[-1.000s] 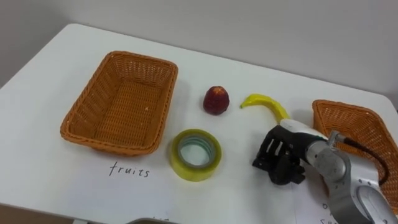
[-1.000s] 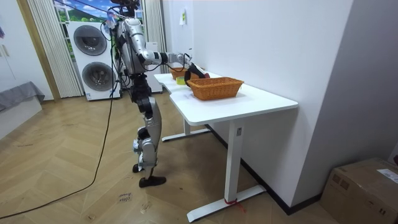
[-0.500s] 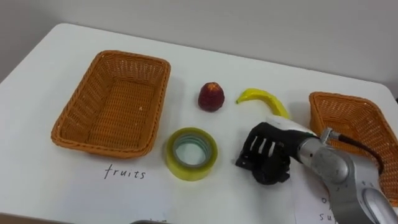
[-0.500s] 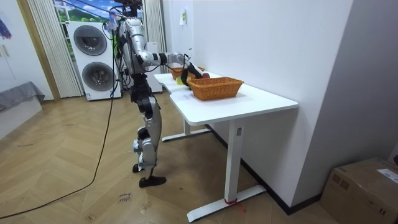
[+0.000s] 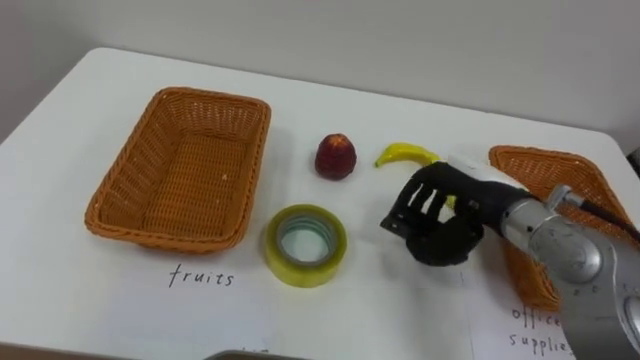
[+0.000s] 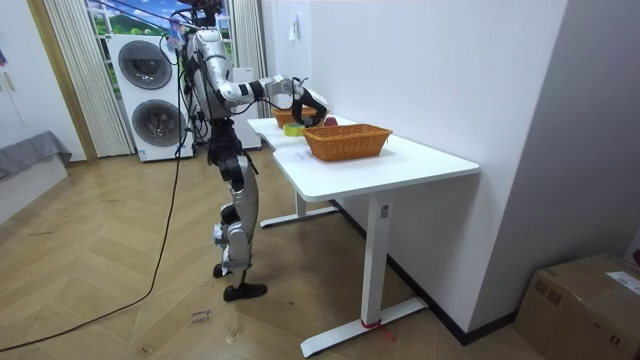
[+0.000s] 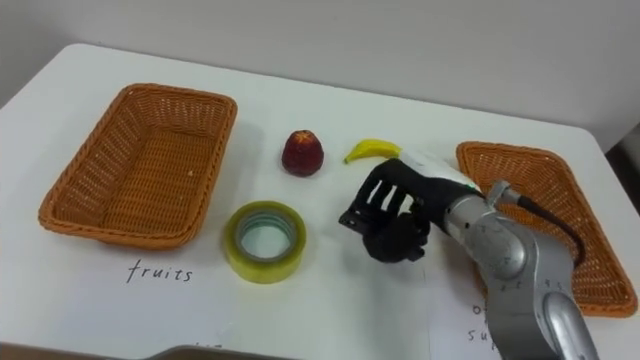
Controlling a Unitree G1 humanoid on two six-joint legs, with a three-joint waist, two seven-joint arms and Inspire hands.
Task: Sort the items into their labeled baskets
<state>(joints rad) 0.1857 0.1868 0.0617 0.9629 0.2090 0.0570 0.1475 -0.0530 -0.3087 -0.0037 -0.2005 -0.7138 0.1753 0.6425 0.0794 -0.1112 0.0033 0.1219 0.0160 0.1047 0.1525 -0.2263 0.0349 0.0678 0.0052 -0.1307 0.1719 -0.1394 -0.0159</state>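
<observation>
At the left of the white surface point(image 5: 70, 290) the fruit basket point(image 5: 135, 165) stands empty above its handwritten label point(image 5: 205, 277). Just to its right the roll of tape point(image 5: 306, 272) lies flat. Neither has been moved; the slight slide of the whole scene over the last second is the camera's own. Beyond the tape, the red fruit point(image 5: 335, 157) and the banana point(image 5: 400, 154) lie near each other but apart, where they were. What has changed is the right hand point(image 5: 435, 215). A second ago it was low over the surface, short of the banana and close to the office-supplies basket point(image 5: 545, 160). It has since travelled leftward and risen, and it now hangs over the banana's right end, hiding that end in the eye views. The room view agrees: the hand point(image 6: 305, 100) stands higher above the surface than before. Its fingers are curled in and nearly closed. At the far right the office-supplies basket, with a paper label point(image 5: 540, 330) in front of it, looks empty as far as its visible part shows. Nothing appears to be sorted yet: both fruits and the tape are on the surface between the baskets. The move reads as a lift away from the surface, with the fingers still closing.
</observation>
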